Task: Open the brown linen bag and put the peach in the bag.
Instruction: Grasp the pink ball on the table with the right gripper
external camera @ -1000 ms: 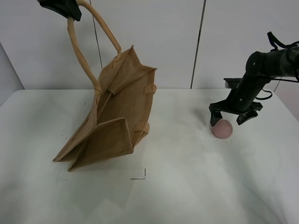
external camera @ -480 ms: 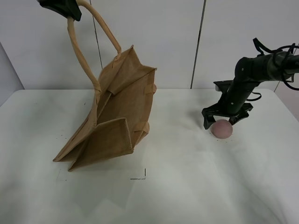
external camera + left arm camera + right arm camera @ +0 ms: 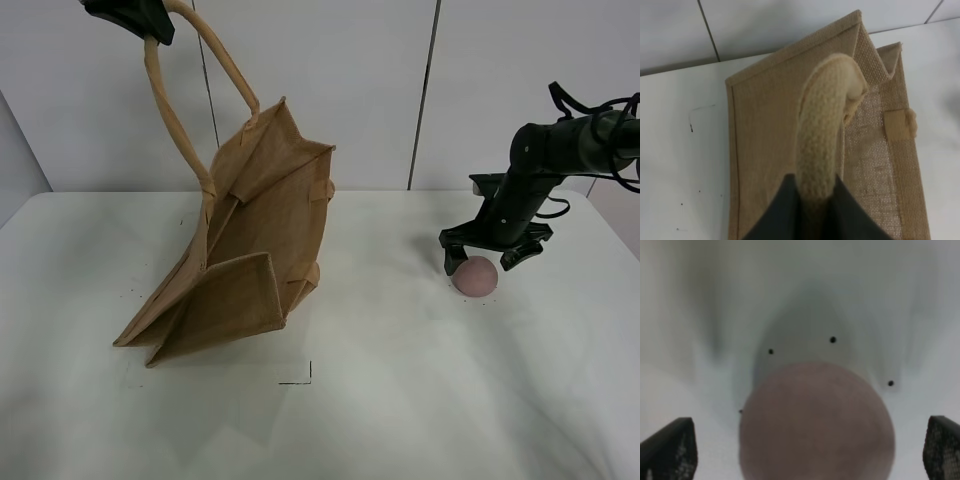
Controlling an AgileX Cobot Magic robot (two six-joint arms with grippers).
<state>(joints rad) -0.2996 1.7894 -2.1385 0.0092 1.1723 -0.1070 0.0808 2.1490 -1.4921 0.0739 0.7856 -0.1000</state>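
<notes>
- Tan, the brown linen bag point(image 3: 250, 250) leans on the white surface point(image 3: 400, 400), one beige handle point(image 3: 165, 110) clamped in the raised left tool point(image 3: 128, 15).
- Fingers apart, the right tool point(image 3: 486, 259) straddles the peach point(image 3: 476, 278), well apart from the bag.

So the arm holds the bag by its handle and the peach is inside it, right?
No. The bag is held up by its handle, but the peach lies on the table under the open right gripper; the high view shows it.
</notes>
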